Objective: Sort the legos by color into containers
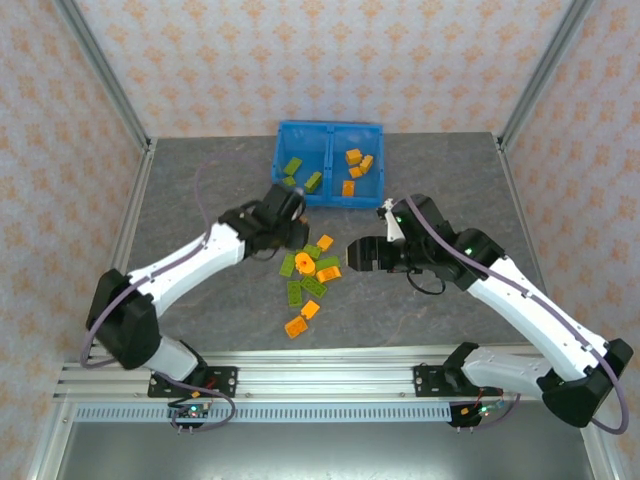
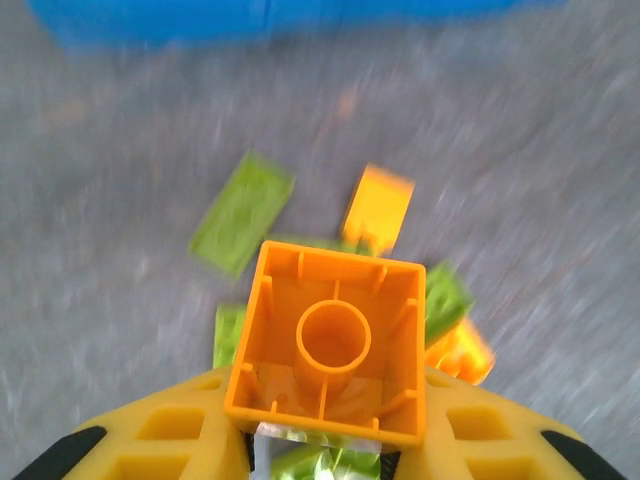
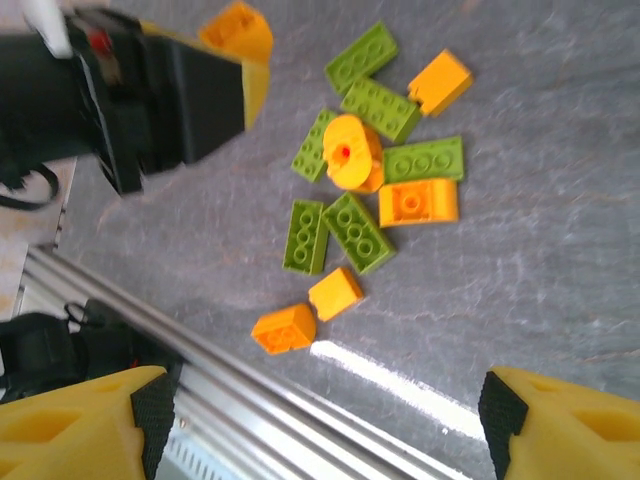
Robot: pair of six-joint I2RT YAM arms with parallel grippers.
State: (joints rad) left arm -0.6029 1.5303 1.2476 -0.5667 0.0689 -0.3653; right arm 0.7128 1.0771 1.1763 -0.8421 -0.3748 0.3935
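Observation:
My left gripper (image 2: 325, 432) is shut on an orange lego (image 2: 330, 345), hollow underside facing the camera, above the loose pile. In the top view the left gripper (image 1: 297, 228) hovers between the pile and the blue bin (image 1: 330, 128). The bin's left container holds green legos (image 1: 293, 165); its right one holds orange legos (image 1: 353, 156). On the table lie green legos (image 1: 287, 264), a round orange piece (image 1: 306, 264) and other orange legos (image 1: 296, 326). My right gripper (image 1: 352, 254) stands open just right of the pile. The right gripper (image 3: 325, 425) holds nothing, with two orange legos (image 3: 284, 328) nearest.
An aluminium rail (image 1: 320, 380) runs along the near table edge, close in front of the nearest bricks (image 3: 250, 400). Metal frame posts (image 1: 105, 70) and patterned walls enclose the grey table (image 1: 200, 200). The left arm's body (image 3: 120, 90) crosses the upper left of the right wrist view.

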